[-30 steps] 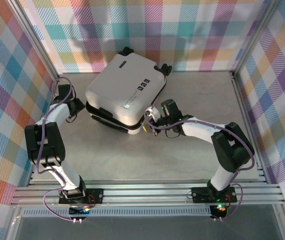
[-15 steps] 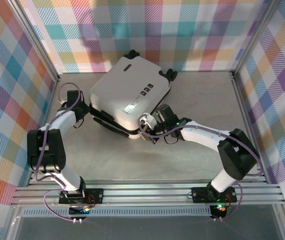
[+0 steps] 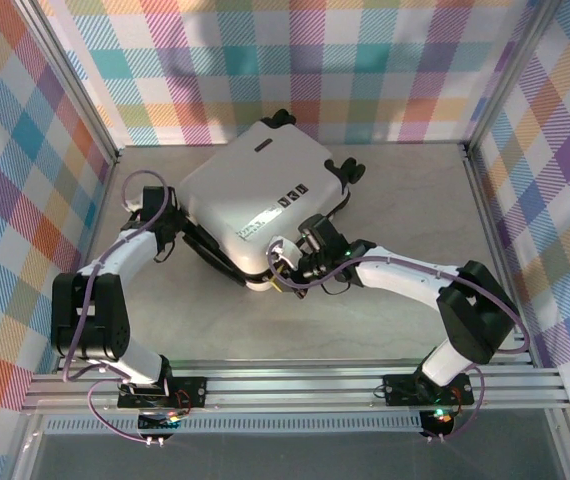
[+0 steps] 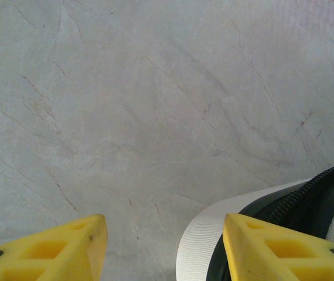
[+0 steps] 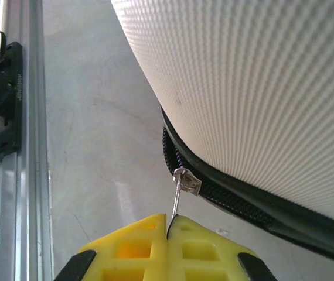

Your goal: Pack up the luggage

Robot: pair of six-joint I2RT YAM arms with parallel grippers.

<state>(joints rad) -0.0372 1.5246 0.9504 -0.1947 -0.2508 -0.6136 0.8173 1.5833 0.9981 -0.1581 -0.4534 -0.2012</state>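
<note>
Our right gripper (image 5: 168, 221) was clenched on the thin metal zipper pull (image 5: 177, 202) of the white suitcase (image 5: 261, 88), whose shell rose just ahead of its fingertips and to their right. Our left gripper (image 4: 164, 228) stood released, jaws apart, grasping nothing. The suitcase's rounded corner lay by its right finger, with bare table (image 4: 155, 117) ahead. The suitcase lay between both grippers.

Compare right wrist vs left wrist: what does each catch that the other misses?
Right wrist: right claw shut on the zipper pull, with the aluminium frame rail alongside. Left wrist: left claw open and empty at a corner of the white suitcase. Both: the suitcase's white shell and black zipper band, over the grey tabletop.
</note>
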